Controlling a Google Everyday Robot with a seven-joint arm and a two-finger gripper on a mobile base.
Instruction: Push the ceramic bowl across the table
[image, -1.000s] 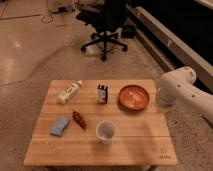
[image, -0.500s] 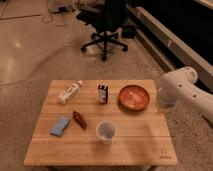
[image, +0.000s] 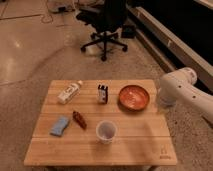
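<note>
- One bowl (image: 134, 96) sits on table (image: 135, 142).
- Gripper (image: 161, 100) just beside bowl, view-right, fingers partly open.
- Cup (image: 106, 131) nearer camera than bowl, well apart.

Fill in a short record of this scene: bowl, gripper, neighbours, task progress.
bowl: round orange-red ceramic bowl, upright on light wooden slatted table, far right part
gripper: gripper partly open, beside bowl's right side at table edge; contact unclear
neighbours: small dark carton left; translucent whitish plastic cup nearer camera
progress: bowl not yet across table
</note>
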